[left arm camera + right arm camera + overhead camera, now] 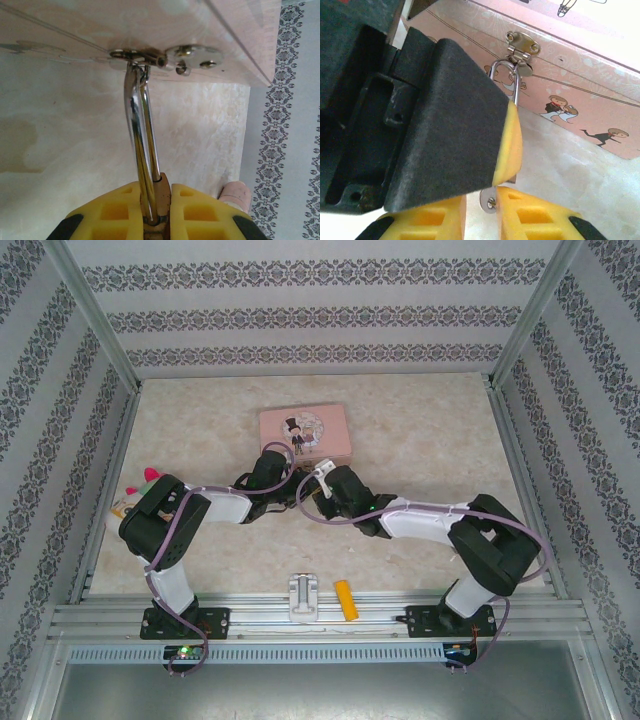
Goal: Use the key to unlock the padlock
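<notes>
Left claw [160, 202] clamping padlock [161, 181] (hooked to pink tin [580, 75]), right claw [481, 207] pinching key [489, 200]

The left arm [165, 525] and right arm [490, 545] had chunky black joint housings and glossy white links. A thin purple cable [430, 508] looped along each, and the black base plates [165, 620] carried visible bolts. The fingers [200, 210] were yellow, moulded with square pockets and black-tipped at the edges.

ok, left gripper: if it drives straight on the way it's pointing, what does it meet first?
The left gripper is shut on the padlock, whose shackle runs straight ahead to the hasp on the pink tin. Going on, it would likely meet that hasp and the tin's wall first; depth unclear.
</notes>
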`<action>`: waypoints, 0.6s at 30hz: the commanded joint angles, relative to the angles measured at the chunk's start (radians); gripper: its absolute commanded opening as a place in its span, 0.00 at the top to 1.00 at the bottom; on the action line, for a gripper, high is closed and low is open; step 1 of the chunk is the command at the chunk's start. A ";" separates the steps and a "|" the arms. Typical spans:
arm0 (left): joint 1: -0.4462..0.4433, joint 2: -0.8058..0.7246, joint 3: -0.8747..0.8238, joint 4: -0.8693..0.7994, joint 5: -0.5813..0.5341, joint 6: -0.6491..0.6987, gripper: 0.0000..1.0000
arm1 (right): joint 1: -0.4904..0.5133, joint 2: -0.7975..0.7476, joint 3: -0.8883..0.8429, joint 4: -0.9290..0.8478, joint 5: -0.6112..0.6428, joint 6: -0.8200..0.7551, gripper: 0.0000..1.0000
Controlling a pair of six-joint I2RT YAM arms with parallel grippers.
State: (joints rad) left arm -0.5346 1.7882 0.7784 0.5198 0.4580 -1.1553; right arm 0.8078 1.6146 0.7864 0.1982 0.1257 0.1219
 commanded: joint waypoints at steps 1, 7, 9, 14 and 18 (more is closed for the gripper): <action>-0.006 -0.016 0.015 -0.027 0.099 -0.016 0.98 | 0.005 0.037 0.032 0.002 0.022 -0.028 0.77; -0.006 -0.012 0.017 -0.023 0.102 -0.017 0.98 | -0.001 0.069 0.040 -0.003 0.001 -0.022 0.77; -0.006 -0.013 0.017 -0.023 0.103 -0.018 0.98 | -0.005 0.077 0.035 0.006 0.004 -0.017 0.77; -0.005 -0.013 0.015 -0.021 0.102 -0.020 0.98 | -0.016 0.086 0.028 0.036 -0.012 -0.020 0.77; -0.006 -0.016 0.018 -0.024 0.103 -0.017 0.98 | -0.016 0.088 0.023 0.050 -0.034 -0.038 0.69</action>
State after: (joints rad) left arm -0.5346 1.7885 0.7784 0.5137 0.4557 -1.1393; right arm 0.8005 1.6657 0.8043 0.2127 0.1143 0.0982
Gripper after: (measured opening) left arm 0.129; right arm 0.298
